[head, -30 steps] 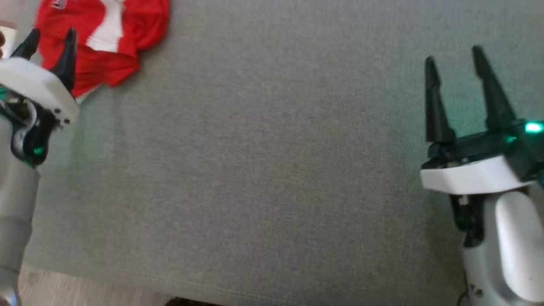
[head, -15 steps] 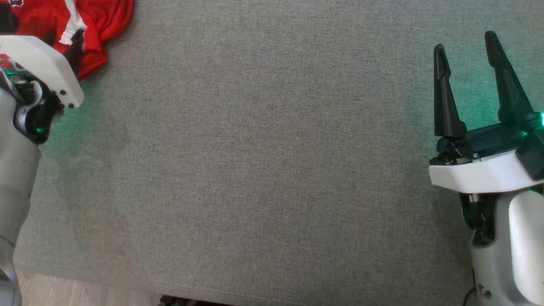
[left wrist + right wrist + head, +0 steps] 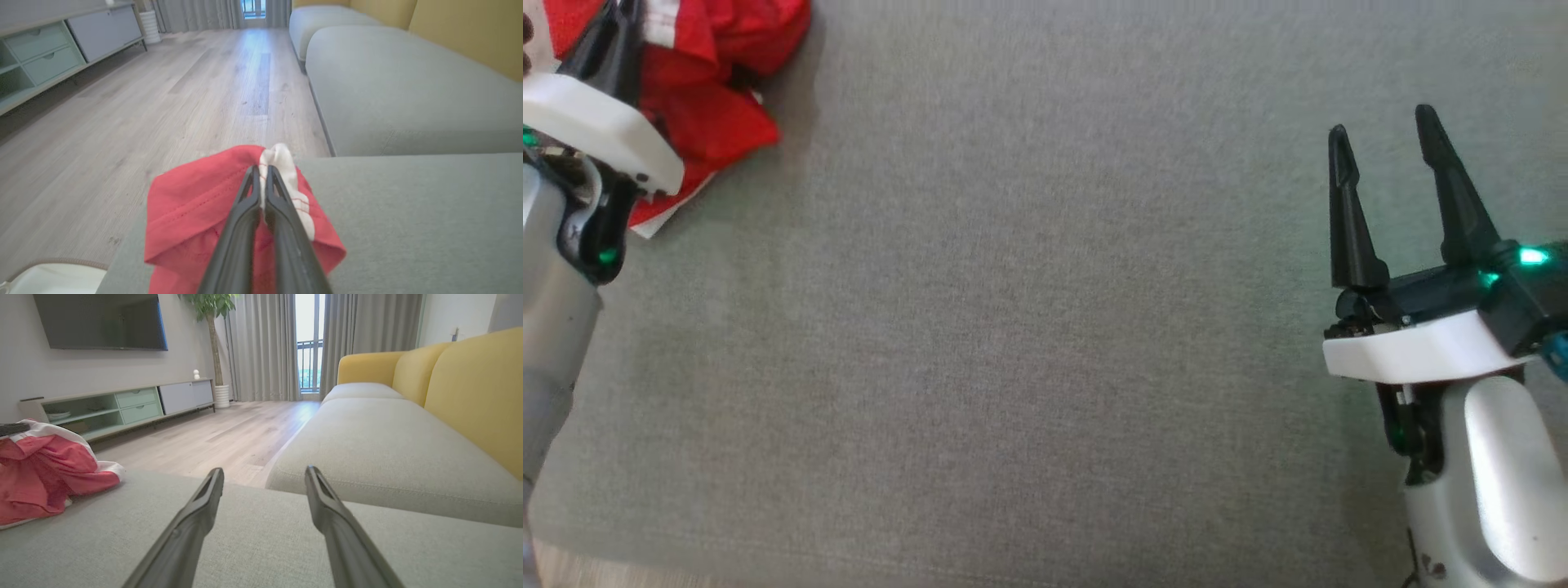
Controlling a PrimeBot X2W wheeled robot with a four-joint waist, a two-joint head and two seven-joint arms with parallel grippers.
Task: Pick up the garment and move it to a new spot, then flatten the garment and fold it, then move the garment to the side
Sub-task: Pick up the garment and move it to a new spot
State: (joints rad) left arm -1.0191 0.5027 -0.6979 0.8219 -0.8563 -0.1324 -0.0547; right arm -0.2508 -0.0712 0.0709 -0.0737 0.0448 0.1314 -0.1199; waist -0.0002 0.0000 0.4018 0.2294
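Note:
The garment (image 3: 715, 98), red with white trim, lies bunched at the far left of the grey cushion (image 3: 1029, 327). My left gripper (image 3: 617, 37) is shut on a fold of it; in the left wrist view the two fingers pinch the red and white cloth of the garment (image 3: 196, 212) between their tips at the left gripper (image 3: 261, 173). My right gripper (image 3: 1380, 135) stands open over bare cushion at the right, far from the cloth. The right wrist view has the right gripper (image 3: 263, 473) with spread fingers and the garment (image 3: 45, 473) at the left edge.
The cushion's front edge (image 3: 605, 551) meets wood floor at the bottom left. More grey sofa seats (image 3: 367, 433) with yellow backrests (image 3: 474, 384) lie beyond. A low TV cabinet (image 3: 122, 406) stands across the wooden floor (image 3: 122, 122).
My left gripper has closed on the garment, which is now bunched and partly lifted. The head camera has shifted between frames. The right gripper stays open.

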